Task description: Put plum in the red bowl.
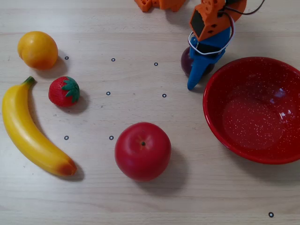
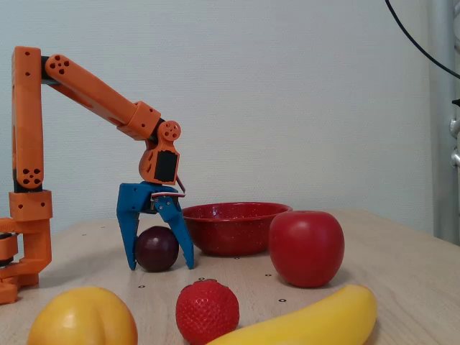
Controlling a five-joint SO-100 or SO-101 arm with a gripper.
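Gripper [image 2: 159, 267] straddles plum [image 2: 157, 249] beside red bowl [image 2: 233, 228]

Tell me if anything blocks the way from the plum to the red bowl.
Nothing visible does. The plum sits on the table between the blue fingers of the gripper, right beside the red bowl. Only the bowl's near rim lies between them; the apple is off to the side.

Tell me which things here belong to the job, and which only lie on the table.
Belong to the job:
- plum, on the table between the fingers of the end effector
- red bowl, empty

Only lying about:
- apple
- strawberry
- banana
- orange
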